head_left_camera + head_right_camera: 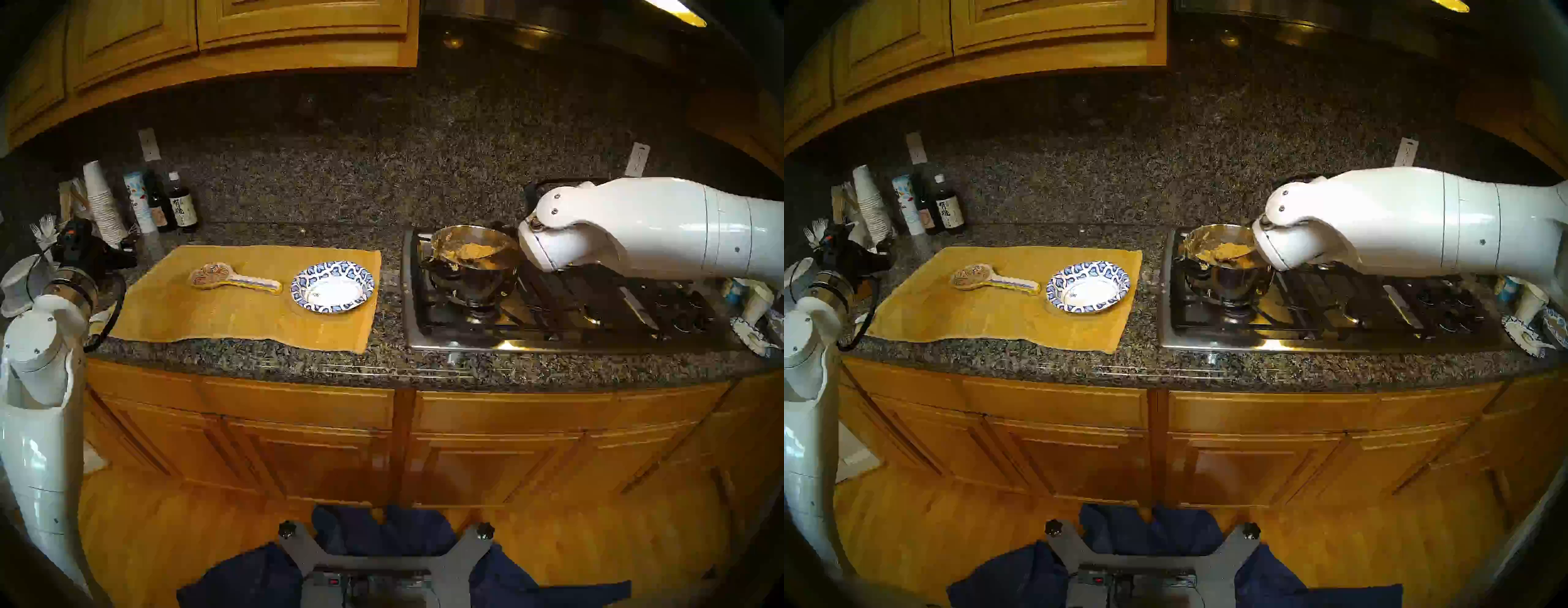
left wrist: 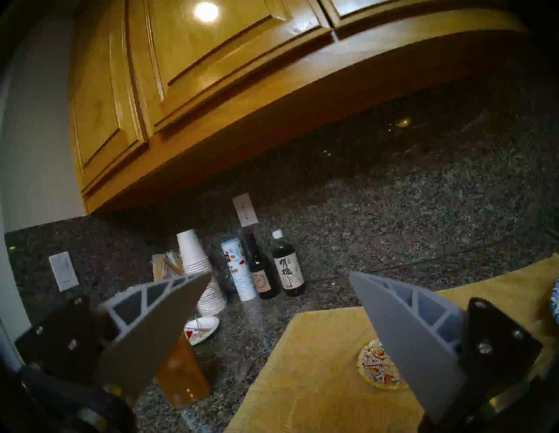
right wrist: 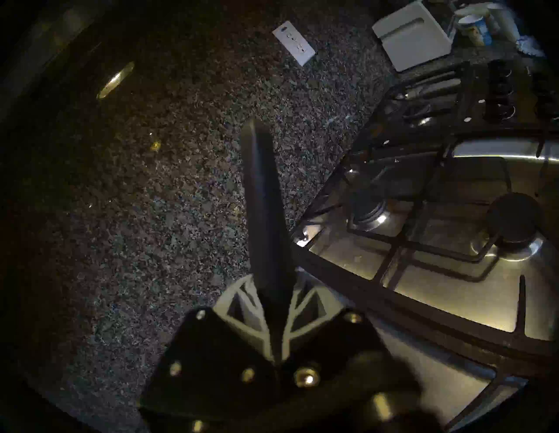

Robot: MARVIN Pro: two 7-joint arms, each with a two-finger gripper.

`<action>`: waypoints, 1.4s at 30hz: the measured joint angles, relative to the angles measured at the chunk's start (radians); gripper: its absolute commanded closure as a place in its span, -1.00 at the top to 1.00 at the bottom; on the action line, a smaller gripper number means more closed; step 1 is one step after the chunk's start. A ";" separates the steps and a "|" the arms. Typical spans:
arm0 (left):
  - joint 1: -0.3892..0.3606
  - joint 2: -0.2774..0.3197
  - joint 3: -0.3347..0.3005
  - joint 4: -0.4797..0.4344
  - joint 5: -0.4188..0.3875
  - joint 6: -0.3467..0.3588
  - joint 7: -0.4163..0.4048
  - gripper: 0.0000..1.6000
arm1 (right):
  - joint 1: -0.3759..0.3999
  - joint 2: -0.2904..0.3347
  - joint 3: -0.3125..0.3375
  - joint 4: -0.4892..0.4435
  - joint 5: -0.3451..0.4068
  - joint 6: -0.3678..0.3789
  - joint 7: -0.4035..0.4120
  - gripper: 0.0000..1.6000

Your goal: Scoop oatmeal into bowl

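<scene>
Tan-yellow lumpy oatmeal (image 1: 469, 251) fills the shiny steel pot (image 1: 471, 280) right of centre; the blue-and-white paper bowl (image 1: 332, 287) sits bare on the yellow cloth (image 1: 237, 310) covering the speckled granite surface (image 1: 382, 204). Right claw (image 3: 273, 290) grips a dark utensil handle (image 3: 263, 196); left claw (image 2: 279, 278) gapes wide.

Glossy white arm shells (image 1: 662, 225) with small dark screws; grey ribbed fingers (image 2: 405, 338) on black, brass-screwed mounts.

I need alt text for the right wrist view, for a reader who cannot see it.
The right end effector is shut on a dark utensil handle that points up the picture, in front of the speckled granite backsplash. To the right lies the steel gas stove with black grates; a white wall outlet shows at top.
</scene>
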 measured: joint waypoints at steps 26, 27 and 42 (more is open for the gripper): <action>0.002 0.003 0.001 0.000 -0.002 -0.001 0.003 1.00 | -0.021 0.083 0.083 -0.042 -0.061 -0.001 0.000 -1.00; 0.002 0.003 0.001 0.000 -0.002 -0.001 0.003 1.00 | -0.021 0.084 0.085 -0.042 -0.062 -0.001 0.000 -1.00; 0.003 0.004 0.001 0.000 -0.004 -0.002 0.005 1.00 | -0.021 0.097 0.141 -0.039 -0.099 -0.001 -0.001 -1.00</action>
